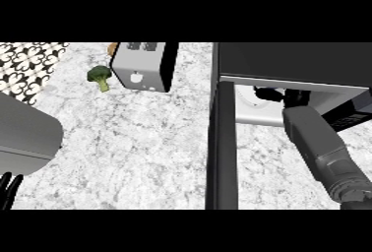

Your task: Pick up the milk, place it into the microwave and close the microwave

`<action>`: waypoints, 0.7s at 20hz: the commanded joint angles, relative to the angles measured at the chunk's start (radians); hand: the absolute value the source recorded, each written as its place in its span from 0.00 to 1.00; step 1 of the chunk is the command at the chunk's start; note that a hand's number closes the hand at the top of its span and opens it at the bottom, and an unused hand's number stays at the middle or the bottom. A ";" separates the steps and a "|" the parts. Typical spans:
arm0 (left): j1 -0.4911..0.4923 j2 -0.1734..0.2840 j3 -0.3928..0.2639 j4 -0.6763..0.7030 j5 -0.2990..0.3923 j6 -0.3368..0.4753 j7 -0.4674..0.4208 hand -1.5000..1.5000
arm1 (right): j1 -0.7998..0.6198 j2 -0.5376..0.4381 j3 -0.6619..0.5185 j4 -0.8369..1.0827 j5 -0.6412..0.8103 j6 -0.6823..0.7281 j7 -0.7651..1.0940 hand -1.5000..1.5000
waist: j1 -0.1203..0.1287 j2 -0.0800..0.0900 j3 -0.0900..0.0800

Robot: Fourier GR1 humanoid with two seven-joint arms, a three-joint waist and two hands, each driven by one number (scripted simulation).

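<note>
My right hand (270, 93) is reached into the open cavity of the black box-shaped microwave (291, 61), at the end of my grey forearm, and only a dark bit of it shows under the oven's top edge, so I cannot tell whether it is clenched, released or grasping anything. I cannot make out the milk at all; it is not on the speckled white stone worktop (131, 142) anywhere I can see, so I judge it is either in that hand or already down on the round white turntable plate (254, 102) just beneath and beside the hand. The microwave's tall black door (222, 147) stands swung wide open, just to the left of my forearm, edge-on to me. My left hand (9, 189) rests far off to the left, near the lower edge, fingers relaxed and holding nothing. Well away to the left of the right hand sit a silver and black toaster (141, 66) and a small green broccoli floret (100, 76). As I read it, the carrying is done or nearly so; what remains is letting go, drawing the arm out, and shutting the door
</note>
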 commanded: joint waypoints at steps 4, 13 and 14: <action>-0.032 -0.020 -0.034 0.025 -0.046 0.017 0.007 0.00 | 0.014 -0.009 0.000 0.047 0.017 -0.069 0.010 1.00 | 0.008 0.007 0.001; -0.095 0.013 0.008 0.067 -0.022 0.033 0.026 0.00 | 0.020 -0.039 0.041 0.058 0.068 -0.054 -0.005 0.00 | 0.018 0.014 0.002; -0.093 0.016 -0.010 0.062 -0.024 0.020 0.036 0.00 | -0.008 -0.018 0.038 0.056 0.066 -0.093 0.019 0.00 | 0.029 0.015 0.003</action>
